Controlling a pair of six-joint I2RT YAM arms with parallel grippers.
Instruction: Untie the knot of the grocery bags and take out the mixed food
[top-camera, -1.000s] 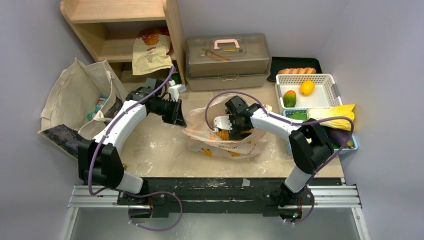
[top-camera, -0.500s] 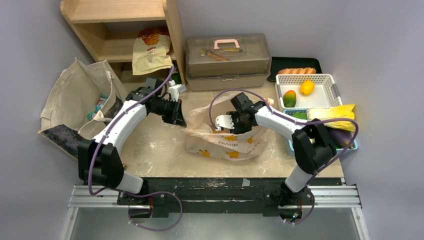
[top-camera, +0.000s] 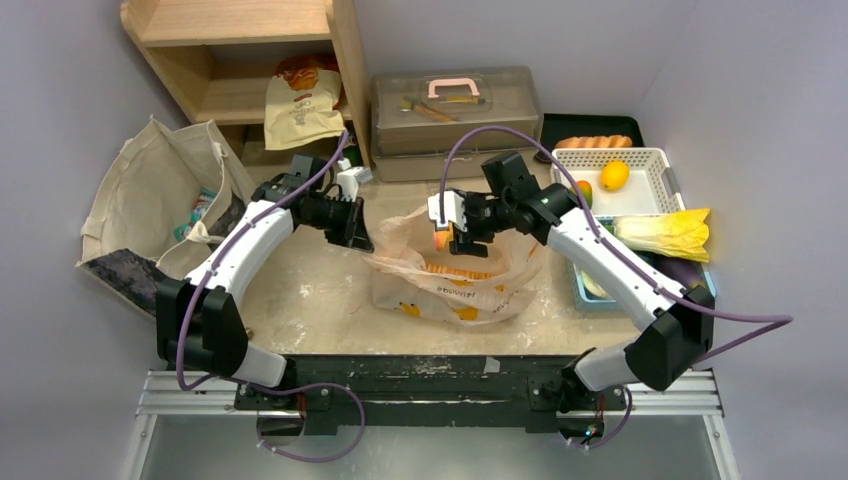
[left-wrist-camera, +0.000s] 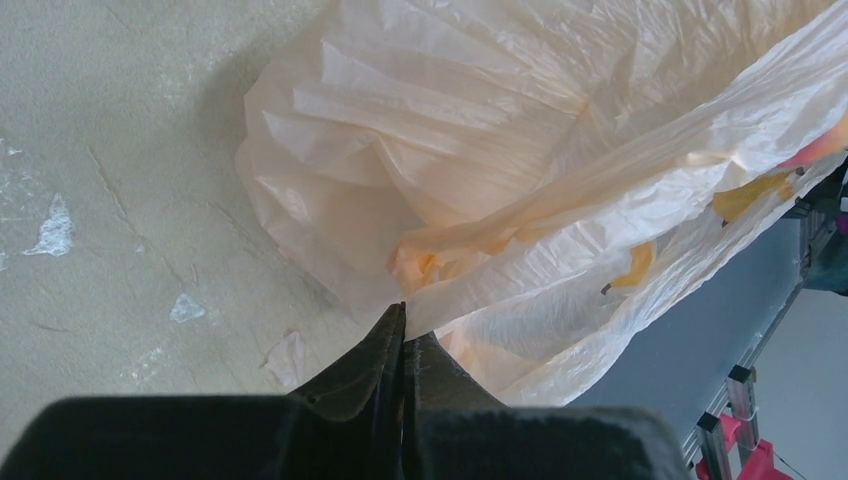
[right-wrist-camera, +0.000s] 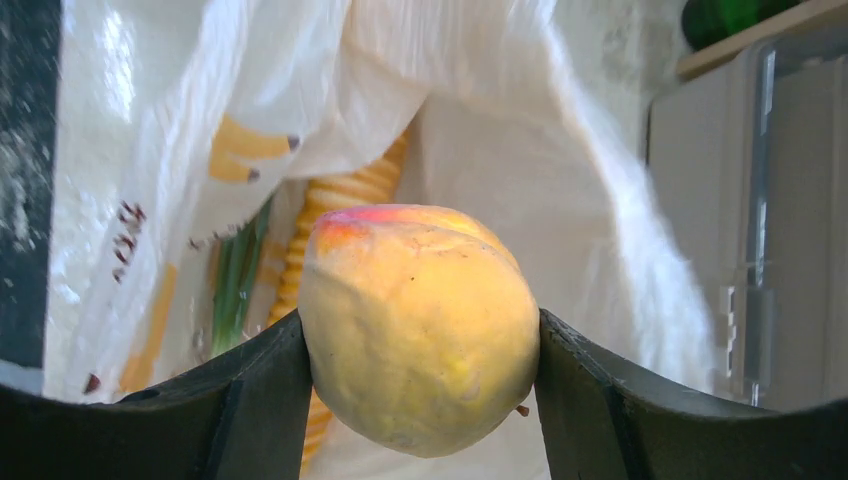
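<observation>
The bag (top-camera: 470, 290) lies on the worktop (top-camera: 310, 290) with its mouth pulled wide; no knot shows, so I judge the untying done and the emptying under way. The left tool (left-wrist-camera: 403, 335) is clamped tight on a fold of plastic at the bag's left edge, holding the mouth open. The right tool (right-wrist-camera: 420, 340) hangs just above the mouth, its two fingers gripping a round yellow fruit (right-wrist-camera: 415, 300) with a red blush at its top. Below it, inside the bag, lie a ridged orange vegetable (right-wrist-camera: 335, 195) and some green stalks (right-wrist-camera: 235, 280).

To do this step well, the fruit should rise straight up until it is clear of the bag's rim, and only then swing toward the white basket (top-camera: 655, 156) to the right of the bag. The left pinch should stay put, so the thin plastic does not ride up with the load. The fruit is smooth and round, so a level wrist and an even squeeze matter more than speed.
</observation>
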